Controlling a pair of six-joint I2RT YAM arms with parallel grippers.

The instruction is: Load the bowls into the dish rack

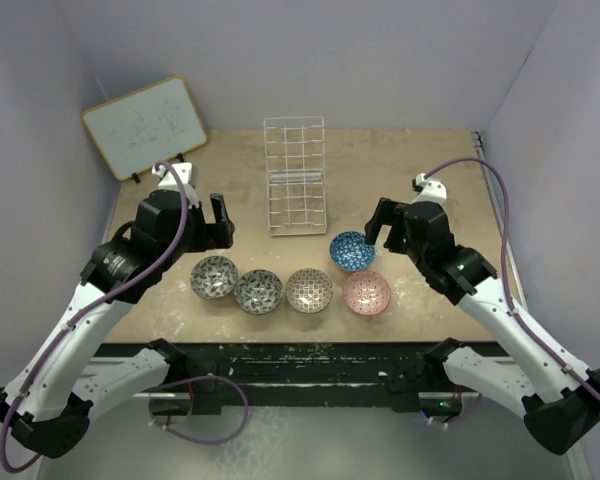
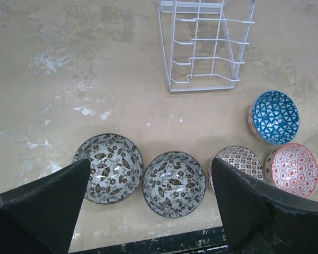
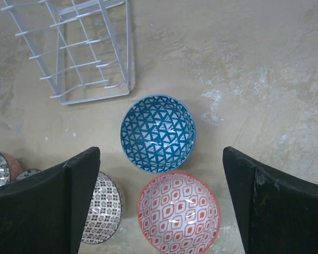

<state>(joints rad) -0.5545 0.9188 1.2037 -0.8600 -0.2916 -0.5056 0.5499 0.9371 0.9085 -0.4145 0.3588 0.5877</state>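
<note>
Five bowls sit upright on the table in front of the white wire dish rack: two grey-black, one beige-brown, one pink-red and one blue. My left gripper hovers open and empty above the grey-black bowls; its own view also shows the rack. My right gripper hovers open and empty above the blue bowl and the pink-red bowl; its wrist view shows the rack empty.
A wood-framed whiteboard leans at the back left corner. Grey walls enclose the table on three sides. The table's near edge runs just below the row of bowls. The beige-brown bowl lies beside my right gripper's left finger.
</note>
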